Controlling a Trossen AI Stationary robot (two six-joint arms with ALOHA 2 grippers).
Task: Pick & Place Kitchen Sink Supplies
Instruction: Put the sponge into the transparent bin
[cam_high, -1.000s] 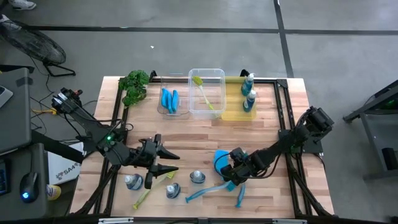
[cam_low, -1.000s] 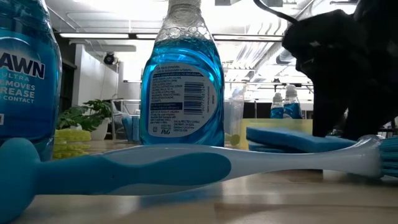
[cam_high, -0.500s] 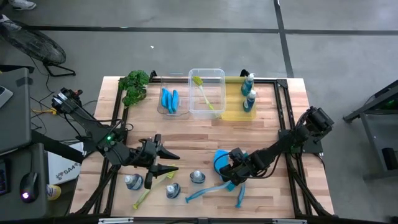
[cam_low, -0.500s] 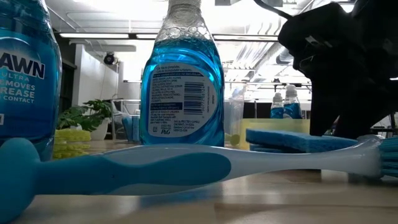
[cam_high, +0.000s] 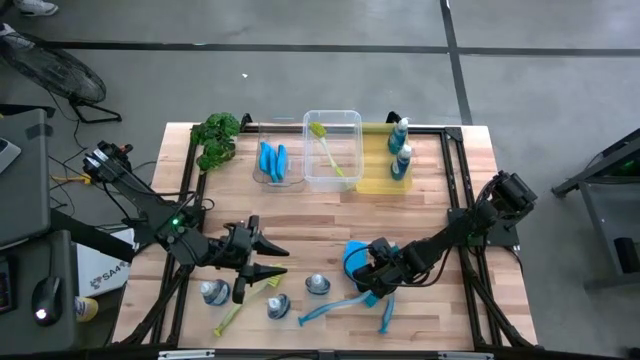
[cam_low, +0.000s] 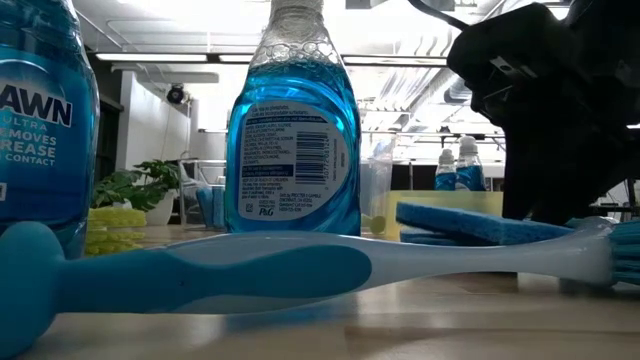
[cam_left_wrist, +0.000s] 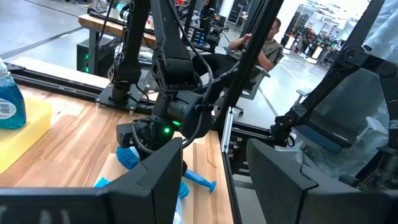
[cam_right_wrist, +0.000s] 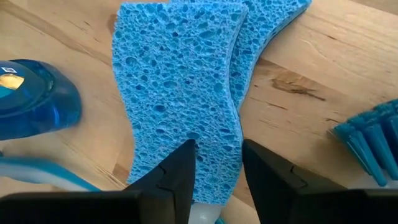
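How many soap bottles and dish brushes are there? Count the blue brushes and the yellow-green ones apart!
Soap bottles: 5
Blue brushes: 2
Yellow-green brushes: 2
Total: 9

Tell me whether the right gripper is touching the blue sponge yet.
Touching. The right wrist view shows the right gripper straddling the blue sponge, one finger pressed against its edge, with the sponge's near end between the fingers.

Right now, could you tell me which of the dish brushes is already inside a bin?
The yellow-green brush in the clear middle bin; the other yellow-green brush and the two blue brushes lie on the table.
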